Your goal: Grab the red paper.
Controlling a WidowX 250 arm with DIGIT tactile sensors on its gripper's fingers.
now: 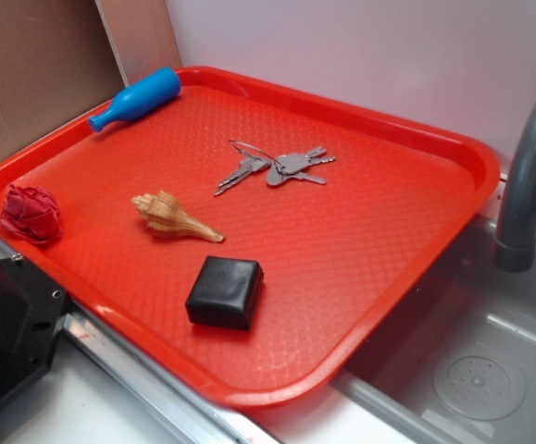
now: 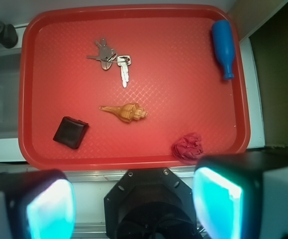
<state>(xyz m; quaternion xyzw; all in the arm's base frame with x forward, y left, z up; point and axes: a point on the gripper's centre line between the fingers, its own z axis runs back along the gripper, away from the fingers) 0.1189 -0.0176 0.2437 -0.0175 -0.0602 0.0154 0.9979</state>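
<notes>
The red paper [image 1: 31,213] is your target, a crumpled, roughly round wad with no clear long axis or pointing direction, resting against the tray's near-left rim in the exterior view. From largest to smallest, you have the red tray [image 1: 406,268] beside a grey sink [image 1: 476,370] with its faucet [image 1: 527,176], then a blue bottle-shaped toy [image 1: 136,98] on the far-left rim, a bunch of keys [image 1: 277,166], a tan seashell [image 1: 170,215] near the centre, and a black box [image 1: 225,291]. No writing is readable anywhere. In the wrist view your gripper [image 2: 134,199] hangs spread wide, holding nothing, its fingers [image 2: 51,206] glowing cyan.
</notes>
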